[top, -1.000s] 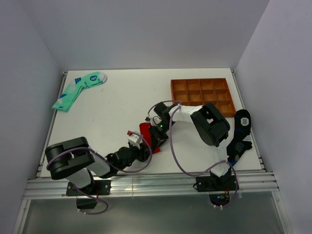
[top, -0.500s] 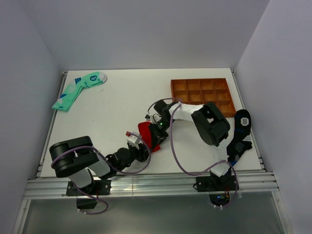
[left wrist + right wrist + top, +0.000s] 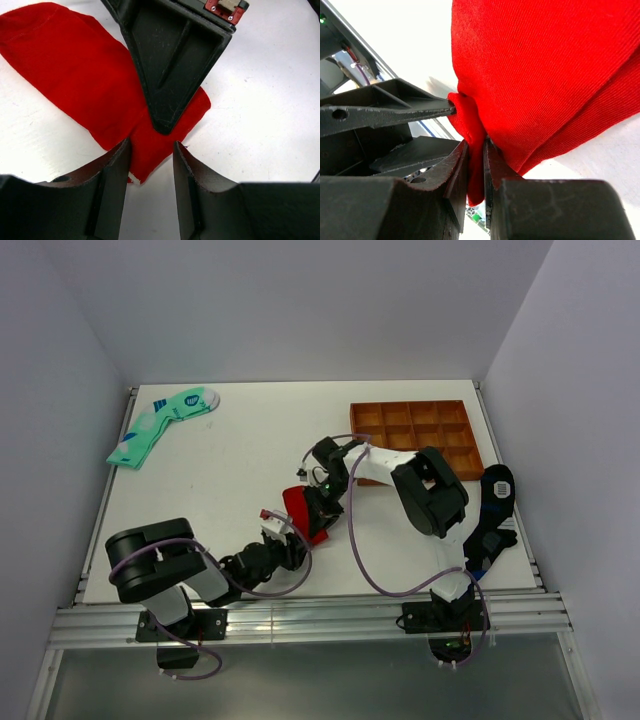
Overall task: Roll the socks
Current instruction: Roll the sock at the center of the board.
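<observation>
The red socks (image 3: 300, 512) are sitting roughly mid-tabletop (image 3: 220, 480), a bit closer to the near edge than the far one, right where the two arms meet. The right claw (image 3: 475, 147) is clamped tight on a bunched-up fold of the fabric, with basically no gap between its fingers. The left claw (image 3: 151, 150) is at a narrow gap and straddles the bunched end of the socks that the right claw holds up off the tabletop. Its fingers sit just beside the fabric and aren't squeezing it, as far as I can tell. Other stuff around: a green sock (image 3: 160, 425) in the far left corner, a brown tray (image 3: 415, 435) toward the far right corner, and a black sock (image 3: 497, 490) along the right edge.
</observation>
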Robot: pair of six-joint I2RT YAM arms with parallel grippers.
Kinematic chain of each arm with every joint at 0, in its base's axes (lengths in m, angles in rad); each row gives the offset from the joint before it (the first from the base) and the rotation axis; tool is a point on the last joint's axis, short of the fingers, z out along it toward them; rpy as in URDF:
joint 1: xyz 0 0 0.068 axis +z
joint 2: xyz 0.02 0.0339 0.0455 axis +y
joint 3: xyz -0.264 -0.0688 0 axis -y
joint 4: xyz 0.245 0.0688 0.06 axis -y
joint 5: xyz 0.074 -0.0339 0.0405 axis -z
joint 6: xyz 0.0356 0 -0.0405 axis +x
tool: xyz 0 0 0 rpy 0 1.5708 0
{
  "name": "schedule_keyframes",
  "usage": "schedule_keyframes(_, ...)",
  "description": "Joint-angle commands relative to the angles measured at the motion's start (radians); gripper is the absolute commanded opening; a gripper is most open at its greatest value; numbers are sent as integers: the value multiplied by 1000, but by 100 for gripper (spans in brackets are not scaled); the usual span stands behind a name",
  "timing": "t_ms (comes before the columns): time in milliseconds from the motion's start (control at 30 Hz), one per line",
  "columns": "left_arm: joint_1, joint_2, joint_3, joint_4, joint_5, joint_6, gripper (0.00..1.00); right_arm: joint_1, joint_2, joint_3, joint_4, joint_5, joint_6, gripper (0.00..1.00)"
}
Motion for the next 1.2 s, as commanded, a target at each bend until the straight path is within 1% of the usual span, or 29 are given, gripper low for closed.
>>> schedule_keyframes(0,-18,26,20,-53,9,25,44,-15,5,0,7,21,28,14)
schedule_keyframes(100,-29,40,38,-65,13,36,44,-15,5,-12,18,27,34,15)
schedule_keyframes(433,-67,71,80,-153,-43,51,44,-29,20,12,10,19,34,19)
schedule_keyframes(667,-109,97,118,-210,-91,53,42,-44,9,12,10,12,34,20)
schedule_keyframes(800,-112,118,141,-257,-111,48,41,-46,8,5,19,2,34,22)
schedule_keyframes(1000,-121,132,177,-314,-145,48,35,-46,2,-17,42,1,37,24)
schedule_keyframes(1033,-124,132,178,-323,-146,45,31,-46,2,-18,46,2,38,25)
schedule_keyframes(1133,-129,138,187,-340,-152,43,25,-46,-5,-27,67,2,40,26)
schedule_keyframes(1167,-130,138,189,-352,-154,42,21,-46,-15,-38,78,14,49,28)
